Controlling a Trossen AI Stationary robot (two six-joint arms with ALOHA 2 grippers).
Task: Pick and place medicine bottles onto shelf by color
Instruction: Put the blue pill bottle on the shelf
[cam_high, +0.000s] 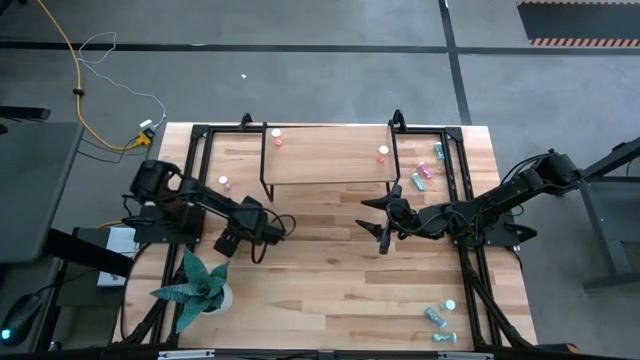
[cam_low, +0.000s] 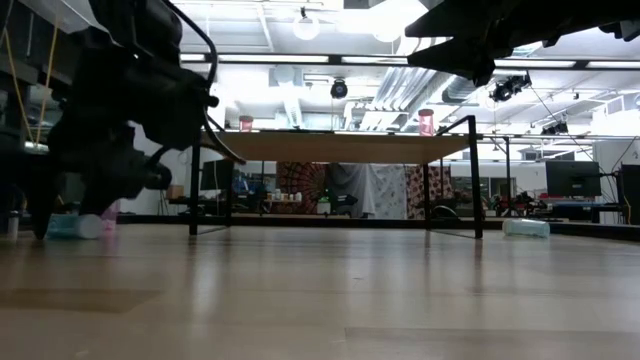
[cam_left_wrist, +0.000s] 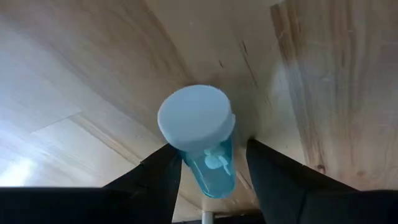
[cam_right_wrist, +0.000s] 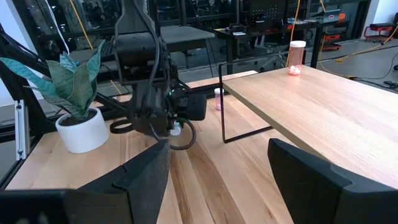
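Note:
A teal bottle with a pale cap (cam_left_wrist: 198, 121) lies on its side on the table between the fingers of my left gripper (cam_left_wrist: 213, 149). That gripper points down at the table's left middle (cam_high: 232, 240) and is open, one finger on each side of the bottle's body. The bottle also shows in the low view (cam_low: 75, 226). My right gripper (cam_high: 381, 223) is open and empty, above the table in front of the shelf (cam_high: 325, 160). Two pink or red bottles (cam_high: 276, 134) (cam_high: 382, 153) stand on the shelf top.
A pink bottle (cam_high: 225, 182) stands left of the shelf. Teal and pink bottles (cam_high: 424, 176) lie right of the shelf, and more teal ones (cam_high: 440, 316) lie at the near right. A potted plant (cam_high: 205, 287) stands at the near left, close to my left arm.

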